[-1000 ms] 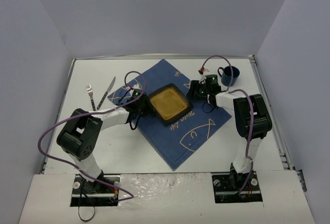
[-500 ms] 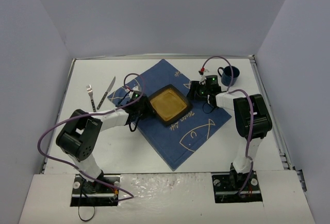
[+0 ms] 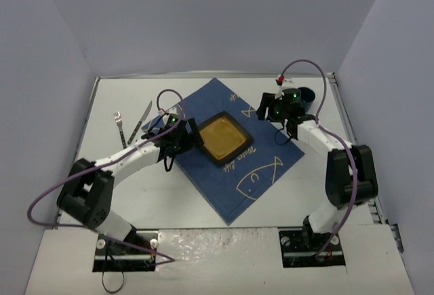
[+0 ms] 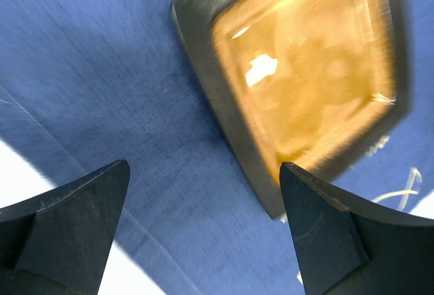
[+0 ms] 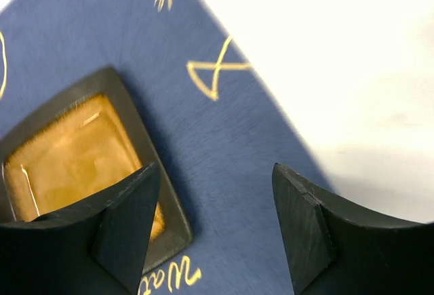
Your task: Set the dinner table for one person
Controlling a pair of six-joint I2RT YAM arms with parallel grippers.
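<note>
A square plate (image 3: pixel 222 135) with a dark rim and amber centre lies on the blue fish-print cloth (image 3: pixel 251 173), which is spread on the white dinner table (image 3: pixel 156 193). My left gripper (image 3: pixel 186 139) hovers just off the plate's left edge. In the left wrist view the left gripper (image 4: pixel 203 166) is open over cloth (image 4: pixel 102 71), with the plate (image 4: pixel 305 71) ahead. My right gripper (image 3: pixel 270 113) is off the plate's right corner. In its wrist view the right gripper (image 5: pixel 215 167) is open over bare cloth (image 5: pixel 224 139), beside the plate (image 5: pixel 74 152).
A fork (image 3: pixel 120 127) and a knife (image 3: pixel 140 122) lie side by side on the table left of the cloth. A dark blue mug (image 3: pixel 307 96) stands at the back right, partly hidden by the right wrist. Grey walls enclose the table on three sides.
Both grippers have opened and drawn back from the plate's edges, and the plate stays on the cloth. The right gripper has lifted back toward the mug, and the left arm has stretched out.
</note>
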